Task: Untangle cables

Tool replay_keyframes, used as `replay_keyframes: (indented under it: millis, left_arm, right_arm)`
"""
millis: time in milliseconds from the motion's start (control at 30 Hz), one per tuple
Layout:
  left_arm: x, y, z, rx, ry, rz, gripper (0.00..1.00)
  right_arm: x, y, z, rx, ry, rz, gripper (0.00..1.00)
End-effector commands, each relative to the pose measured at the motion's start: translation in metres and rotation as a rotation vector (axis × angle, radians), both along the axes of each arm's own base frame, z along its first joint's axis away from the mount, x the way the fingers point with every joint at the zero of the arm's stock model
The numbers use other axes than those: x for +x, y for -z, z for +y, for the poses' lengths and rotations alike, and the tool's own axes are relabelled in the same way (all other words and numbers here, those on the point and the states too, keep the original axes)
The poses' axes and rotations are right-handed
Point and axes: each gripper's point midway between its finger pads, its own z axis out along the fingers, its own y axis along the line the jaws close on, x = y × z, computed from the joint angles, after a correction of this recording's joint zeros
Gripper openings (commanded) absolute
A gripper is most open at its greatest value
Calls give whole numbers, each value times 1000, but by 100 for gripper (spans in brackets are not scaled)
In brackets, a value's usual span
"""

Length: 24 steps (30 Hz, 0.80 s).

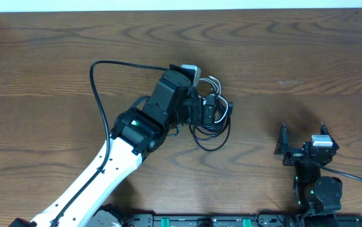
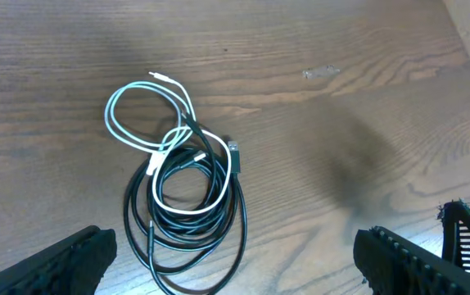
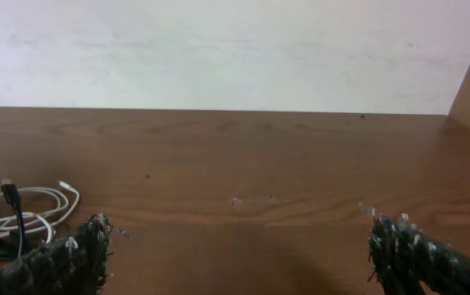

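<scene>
- Left wrist: left hand (image 2: 231, 242), spread wide over the cables (image 2: 155, 176), could clamp several loops together and tighten the tangle
- Right hand (image 3: 235, 225), also spread, sits far off

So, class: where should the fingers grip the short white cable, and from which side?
I'd grip the thin white cord at its open loop, coming straight down from above: that loop lies flat on the wooden table, clear of the black cord coils.
</scene>
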Motion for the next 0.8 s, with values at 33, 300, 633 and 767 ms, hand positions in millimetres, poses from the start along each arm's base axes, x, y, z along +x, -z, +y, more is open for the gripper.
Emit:
replay_keyframes:
  millis: [33, 300, 633, 767]
  left_arm:
    - [2, -3, 3, -3, -18, -3, 98]
    - [1, -1, 4, 4, -18, 6, 98]
    - [0, -1, 4, 4, -16, 10, 98]
    - [-5, 1, 2, 0, 2, 31, 98]
  right_arm:
    - [0, 1, -2, 10, 9, -2, 99]
    - [0, 1, -1, 10, 7, -2, 99]
    - [0, 1, -1, 10, 7, -2, 99]
    - [0, 1, -1, 10, 7, -2, 99]
